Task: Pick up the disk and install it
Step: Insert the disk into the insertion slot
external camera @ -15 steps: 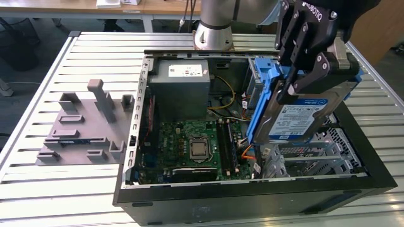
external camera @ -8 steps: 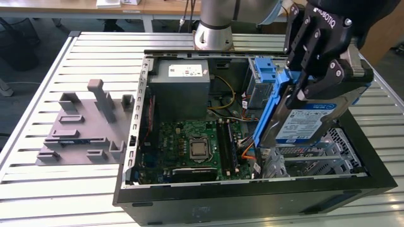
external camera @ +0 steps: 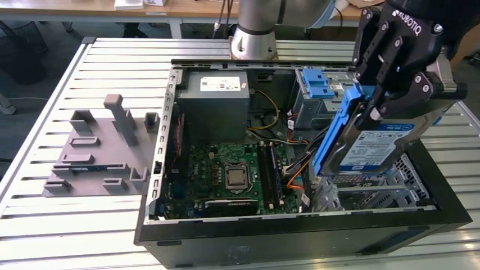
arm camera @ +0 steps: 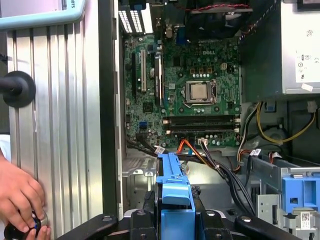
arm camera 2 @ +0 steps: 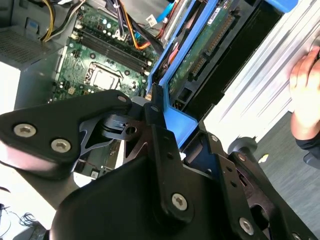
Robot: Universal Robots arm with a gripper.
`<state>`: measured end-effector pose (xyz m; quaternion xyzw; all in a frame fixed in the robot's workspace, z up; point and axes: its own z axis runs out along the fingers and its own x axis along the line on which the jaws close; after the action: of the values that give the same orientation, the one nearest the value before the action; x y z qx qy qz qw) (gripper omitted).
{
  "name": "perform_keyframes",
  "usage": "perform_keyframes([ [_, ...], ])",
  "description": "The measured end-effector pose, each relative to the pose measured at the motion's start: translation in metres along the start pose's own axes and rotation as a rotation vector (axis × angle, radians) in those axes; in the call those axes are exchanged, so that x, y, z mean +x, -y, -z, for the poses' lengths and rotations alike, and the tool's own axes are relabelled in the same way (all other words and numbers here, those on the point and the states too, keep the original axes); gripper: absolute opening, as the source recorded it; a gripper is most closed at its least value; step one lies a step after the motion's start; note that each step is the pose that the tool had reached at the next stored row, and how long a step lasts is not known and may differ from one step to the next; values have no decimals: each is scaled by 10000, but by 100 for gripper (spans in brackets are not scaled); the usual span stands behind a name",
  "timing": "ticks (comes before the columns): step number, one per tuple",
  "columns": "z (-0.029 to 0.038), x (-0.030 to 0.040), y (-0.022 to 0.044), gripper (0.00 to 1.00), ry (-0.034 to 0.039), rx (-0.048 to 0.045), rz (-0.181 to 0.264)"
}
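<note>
Exterior view: the gripper is clamping the disk by its upper end, long axis tilting steeply over the case's front bay.

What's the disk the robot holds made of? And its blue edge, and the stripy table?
The disk looks like metal: dull silver casing that catches light. Its blue edge is probably plastic: even, matte colour. The table seems aluminium: pale grey ribbed slats, soft sheen.

In the exterior view the case is open on top. At nine o'clock from the disk, cables crowd the way; at eleven o'clock the drive cage stands near.
</note>
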<state>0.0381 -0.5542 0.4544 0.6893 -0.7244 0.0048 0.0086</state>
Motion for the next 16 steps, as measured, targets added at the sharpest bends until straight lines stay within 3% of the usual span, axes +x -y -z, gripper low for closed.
perform_keyframes([
  [16,-76,-11,225,36,-1,0,3],
])
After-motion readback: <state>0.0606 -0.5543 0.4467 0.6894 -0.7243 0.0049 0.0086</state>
